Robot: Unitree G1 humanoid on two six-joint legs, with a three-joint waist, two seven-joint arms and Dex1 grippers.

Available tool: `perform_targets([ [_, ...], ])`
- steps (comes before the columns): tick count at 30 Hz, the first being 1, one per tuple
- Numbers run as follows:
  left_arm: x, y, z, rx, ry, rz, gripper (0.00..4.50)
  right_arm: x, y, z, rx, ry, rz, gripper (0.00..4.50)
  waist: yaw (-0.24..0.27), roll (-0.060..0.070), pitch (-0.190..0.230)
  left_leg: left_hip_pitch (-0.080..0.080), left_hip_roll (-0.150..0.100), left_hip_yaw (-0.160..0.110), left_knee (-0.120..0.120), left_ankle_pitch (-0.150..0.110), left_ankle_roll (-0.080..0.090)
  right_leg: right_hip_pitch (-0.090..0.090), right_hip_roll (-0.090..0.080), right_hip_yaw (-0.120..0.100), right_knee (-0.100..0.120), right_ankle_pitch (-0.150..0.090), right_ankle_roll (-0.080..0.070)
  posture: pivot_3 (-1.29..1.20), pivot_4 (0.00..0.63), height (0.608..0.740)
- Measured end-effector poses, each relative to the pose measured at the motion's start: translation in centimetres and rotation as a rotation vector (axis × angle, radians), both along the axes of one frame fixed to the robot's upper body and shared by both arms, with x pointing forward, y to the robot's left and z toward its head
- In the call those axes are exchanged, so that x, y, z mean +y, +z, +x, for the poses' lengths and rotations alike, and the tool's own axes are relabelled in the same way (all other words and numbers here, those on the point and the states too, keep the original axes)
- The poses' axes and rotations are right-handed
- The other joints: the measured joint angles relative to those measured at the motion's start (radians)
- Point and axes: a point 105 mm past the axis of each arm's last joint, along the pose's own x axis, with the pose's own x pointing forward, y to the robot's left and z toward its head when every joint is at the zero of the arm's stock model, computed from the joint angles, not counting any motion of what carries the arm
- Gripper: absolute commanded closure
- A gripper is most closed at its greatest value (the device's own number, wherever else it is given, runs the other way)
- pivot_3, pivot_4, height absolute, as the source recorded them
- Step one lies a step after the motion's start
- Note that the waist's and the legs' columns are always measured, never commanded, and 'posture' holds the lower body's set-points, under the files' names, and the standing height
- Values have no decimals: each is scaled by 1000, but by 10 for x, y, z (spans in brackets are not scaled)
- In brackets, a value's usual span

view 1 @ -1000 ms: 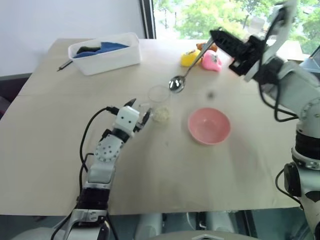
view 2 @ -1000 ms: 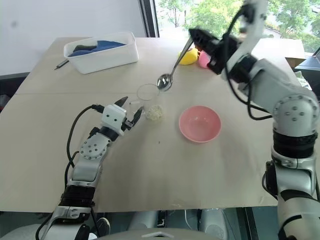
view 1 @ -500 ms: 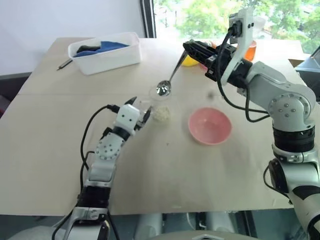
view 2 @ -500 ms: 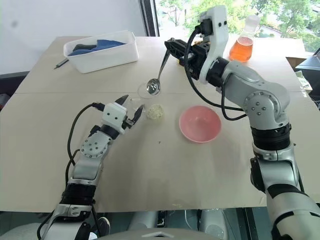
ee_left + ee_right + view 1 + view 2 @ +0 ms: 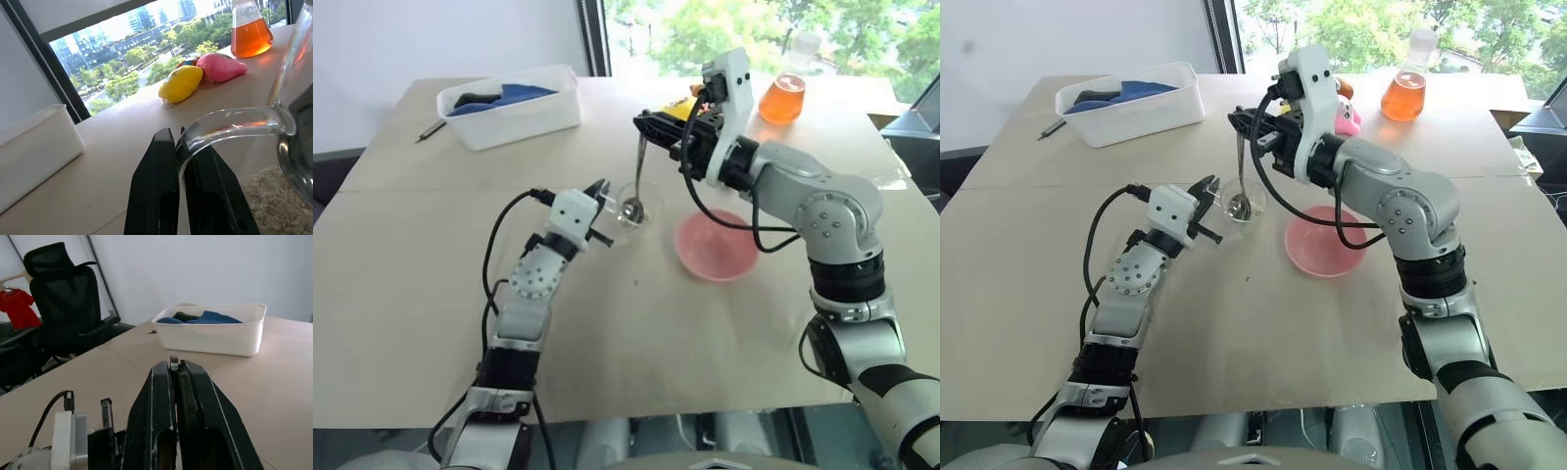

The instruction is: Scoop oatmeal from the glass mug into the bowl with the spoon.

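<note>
Right end effector [image 5: 1246,123] | spoon [image 5: 1240,176] hangs below, in glass mug [image 5: 1240,208]

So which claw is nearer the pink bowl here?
Right. The right claw holds the spoon above the glass mug, just beside the pink bowl; the left claw grips the mug's handle on its left side.

**What the views cut off or hide**

In the left wrist view the small clear glass mug [image 5: 293,98] runs off the frame edge, leaving its curved handle and a strip of wall. The pale cream oatmeal flakes [image 5: 274,200] are cropped at the corner too. The orange-liquid flask [image 5: 249,29] loses its neck at the edge. From the right wrist, the slim silvery metal spoon [image 5: 174,364] shows a mere glint (black fingers [image 5: 161,416] cover the rest). The white tub's [image 5: 1131,108] blue and dark contents cannot be identified.
</note>
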Motion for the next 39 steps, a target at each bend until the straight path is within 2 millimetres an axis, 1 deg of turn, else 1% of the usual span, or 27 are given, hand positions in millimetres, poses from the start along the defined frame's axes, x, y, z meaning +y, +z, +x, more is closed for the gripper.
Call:
perform_targets([
  [8, -1, -1, 4, 15, 0, -39, 4431, 1, -3, 2, 1, -16, -16, 4500, 1, 0, 0, 0, 0, 0, 1, 0, 0, 0, 0, 0, 1, 0, 0, 0, 150, 740],
  [11, -1, -3, 9, 65, -18, -91, 4431, -3, -5, 5, -15, -48, -24, 4500, 1, 0, 0, 0, 0, -1, 1, 0, 0, 0, 0, 0, 1, 0, 0, 0, 150, 740],
  [13, -2, -6, 12, 118, -46, -138, 4431, -7, -2, 7, -41, -76, -11, 4500, 1, 0, 0, -1, 0, -1, 1, 0, 0, 0, 0, 0, 0, 0, 0, 0, 150, 740],
  [15, -8, -9, 12, 171, -98, -166, 4431, -8, 2, 6, -77, -85, -5, 4500, 1, 0, 0, -1, 0, -1, 1, 0, 0, 0, 0, 0, 0, 0, 0, 0, 150, 740],
  [18, -14, -12, 11, 213, -153, -185, 4431, -10, 2, 5, -99, -94, 0, 4500, 0, 0, 0, -1, 0, -1, 1, 0, 0, 0, 0, 0, 0, 0, 0, 0, 150, 740],
  [20, -18, -14, 10, 245, -193, -196, 4431, -12, -5, 6, -110, -103, -12, 4500, -2, 0, 0, -1, 0, -1, 0, 0, 0, 0, 0, 0, 0, 0, 0, 0, 150, 740],
  [22, -21, -15, 10, 267, -218, -194, 4431, -8, -22, 3, -151, -93, -92, 4500, -3, 0, 0, -1, 0, -1, 0, 0, 0, 0, 0, 0, 0, 0, 0, 0, 150, 740],
  [24, -23, -14, 11, 279, -234, -185, 4431, -5, -34, 1, -161, -80, -123, 4500, -3, 0, 0, -1, 0, -1, 0, 0, 0, 0, 0, 0, 0, 0, 0, 0, 150, 740],
  [28, -24, -14, 12, 296, -245, -178, 4431, -5, -37, -3, -183, -76, -127, 4500, -3, 0, 0, -1, 0, -1, 0, 0, 0, 0, 0, 0, 0, 0, 0, 0, 150, 740],
  [32, -25, -13, 12, 297, -251, -167, 4431, -3, -47, -4, -74, -71, -88, 4500, -3, 0, 0, -1, 0, -1, 0, 0, 0, 0, 0, 0, 0, 0, 0, 0, 150, 740],
  [33, -26, -13, 11, 288, -254, -148, 4431, -6, -50, -2, -13, -88, -59, 4500, -3, 0, 0, -1, 0, -1, 0, 0, 0, 0, 0, 0, 0, 0, 0, 0, 150, 740],
  [35, -26, -12, 11, 277, -253, -133, 4431, -10, -49, 1, 40, -115, -22, 4500, -2, 0, 0, -1, 0, -1, 0, 0, 0, 0, 0, 0, 0, 0, 0, 0, 150, 740],
  [36, -26, -11, 11, 267, -250, -118, 4431, -14, -49, 4, 99, -142, 25, 4500, -3, 0, 0, -1, 0, -1, 1, 0, 0, 0, 0, 0, 0, 0, 0, 0, 150, 740],
  [39, -25, -9, 11, 244, -243, -100, 4431, -26, -45, 12, 202, -199, 99, 4500, -4, 0, 0, -1, 0, -1, 1, 0, 0, 0, 0, 0, 0, 0, 0, 0, 150, 740],
])
